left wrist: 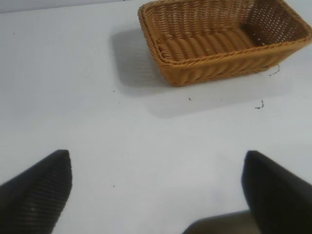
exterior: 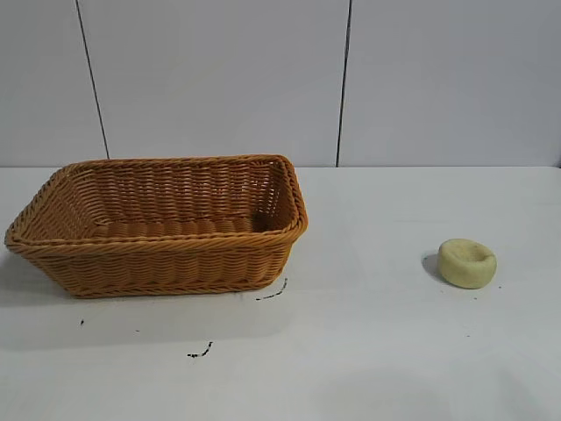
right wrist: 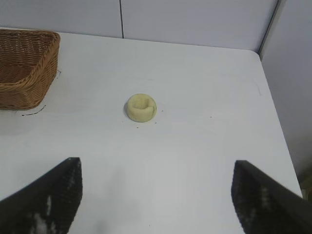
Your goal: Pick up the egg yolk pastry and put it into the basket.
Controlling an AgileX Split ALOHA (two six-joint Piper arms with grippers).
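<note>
Pastry [right wrist: 142, 107] judged light, soft, crumbly; to be gripped gently across its sides. Right pincer [right wrist: 156, 195] spread wide, empty; left pincer [left wrist: 156, 190] likewise.

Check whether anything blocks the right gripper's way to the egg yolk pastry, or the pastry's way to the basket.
Nothing visible does. The right gripper, jaws open, faces the egg yolk pastry across bare table. Between pastry and basket there is only bare tabletop with a few small dark marks.
</note>
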